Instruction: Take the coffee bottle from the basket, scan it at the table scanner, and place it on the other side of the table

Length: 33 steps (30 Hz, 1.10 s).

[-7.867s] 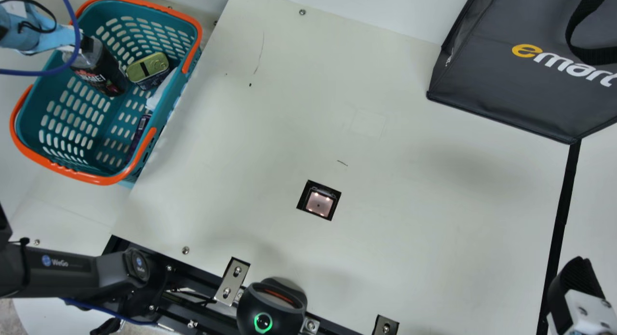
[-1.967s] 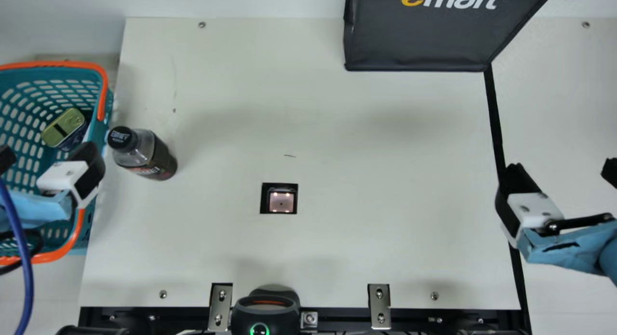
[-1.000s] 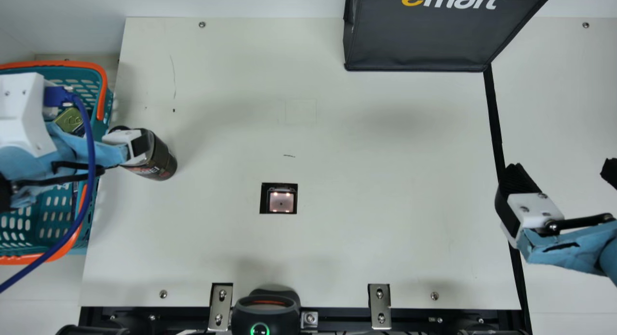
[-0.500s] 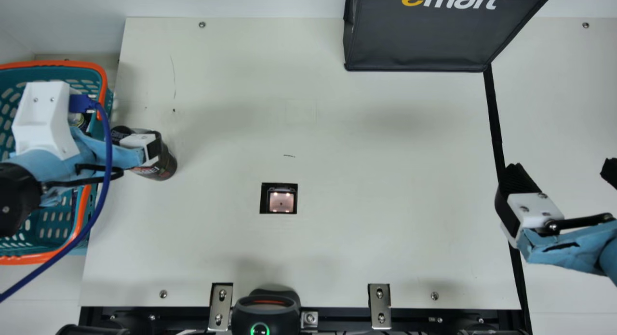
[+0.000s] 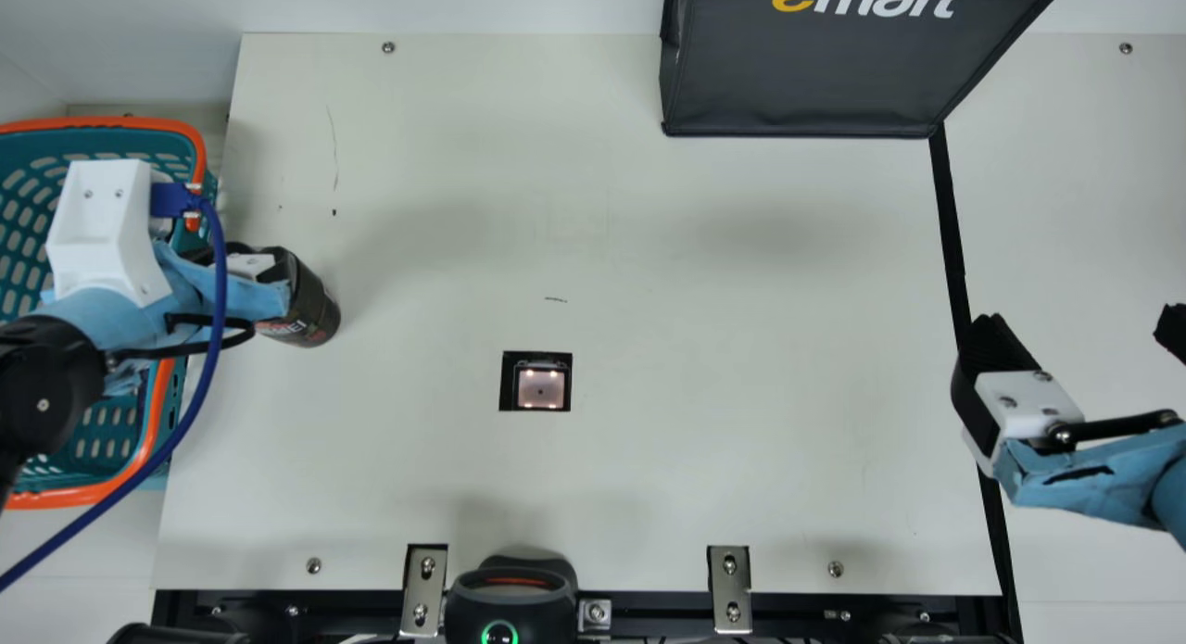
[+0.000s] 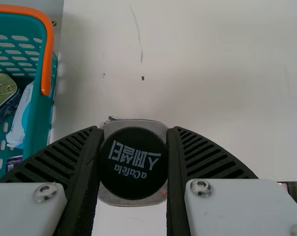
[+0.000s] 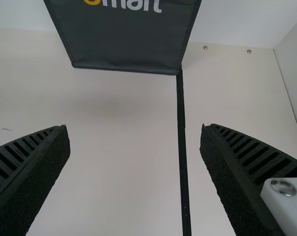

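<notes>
Left wrist view: the dark, cylindrical, black-capped coffee bottle (image 6: 133,164) has now been clasped snugly by the black ribbed left gripper (image 6: 133,129), so scanning can be attempted; the black ribbed right gripper (image 7: 134,128) is spread wide, empty.

Bright, even light w/ soft shadows on table (image 5: 704,375) (scanner (image 5: 541,390) lit too, btw)

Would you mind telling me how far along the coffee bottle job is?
Done: the coffee bottle is out of the basket, standing on the table beside it. In hand: the left gripper has its jaws closed on the bottle's upper part. Left, it seems: scanning, since the bottle is away from the scanner, then placing it on the table's other side.
</notes>
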Tool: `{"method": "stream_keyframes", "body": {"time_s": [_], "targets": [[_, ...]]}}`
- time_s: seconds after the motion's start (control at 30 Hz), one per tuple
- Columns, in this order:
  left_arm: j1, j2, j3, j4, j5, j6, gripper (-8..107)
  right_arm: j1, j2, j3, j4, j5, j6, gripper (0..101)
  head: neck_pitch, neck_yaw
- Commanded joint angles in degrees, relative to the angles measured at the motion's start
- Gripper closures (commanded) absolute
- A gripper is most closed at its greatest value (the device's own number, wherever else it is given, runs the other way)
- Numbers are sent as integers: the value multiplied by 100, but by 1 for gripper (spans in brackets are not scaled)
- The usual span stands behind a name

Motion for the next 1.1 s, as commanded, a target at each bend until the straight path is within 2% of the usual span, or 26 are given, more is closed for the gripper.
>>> {"method": "stream_keyframes", "body": {"time_s": [0.0,0.07,0.3,0.6,1.07], "targets": [[-62,-42,-64,39,42,-107,96,0,0,0,0,0,0,6,-166,9],[-161,-86,-151,83,138,-249,107,0,0,0,0,0,0,6,-166,9],[-741,-188,-535,304,659,-942,107,0,0,0,0,0,0,6,-166,9],[-1868,-138,-992,861,1323,-2278,107,0,0,0,0,0,0,6,-166,9],[-3826,268,-1445,1841,1883,-4450,107,0,0,0,0,0,0,6,-166,9]]}}
